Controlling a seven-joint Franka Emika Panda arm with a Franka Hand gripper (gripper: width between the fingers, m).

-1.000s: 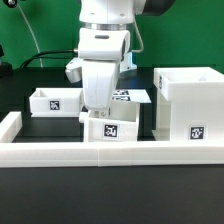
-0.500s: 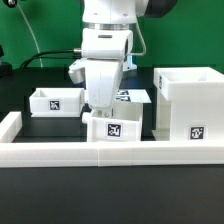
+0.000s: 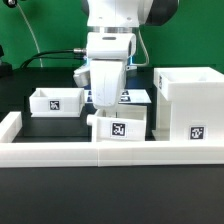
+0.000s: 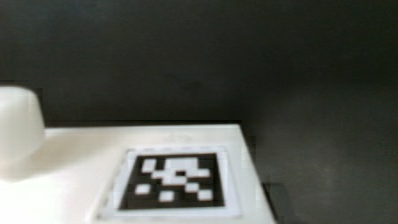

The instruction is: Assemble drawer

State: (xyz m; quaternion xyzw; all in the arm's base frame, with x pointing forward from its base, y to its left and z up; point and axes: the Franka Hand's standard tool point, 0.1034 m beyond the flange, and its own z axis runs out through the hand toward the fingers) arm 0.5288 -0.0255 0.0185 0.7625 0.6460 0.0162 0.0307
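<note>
The tall white housing stands at the exterior view's right, open side facing the middle. One small tray sits at the left. The second small tray is in the middle, just behind the border wall, its tag facing front. My gripper reaches down onto this tray's back part and appears shut on it; the fingertips are hidden by the tray. The wrist view shows a white tagged surface close below and a rounded white part beside it, no fingers.
A long low white border wall runs along the front and turns back at the left. The marker board lies flat behind the middle tray. A green backdrop and cables are behind the black table.
The gripper and the middle tray have moved together toward the exterior view's right, closer to the housing. The left tray and the housing have not moved.
</note>
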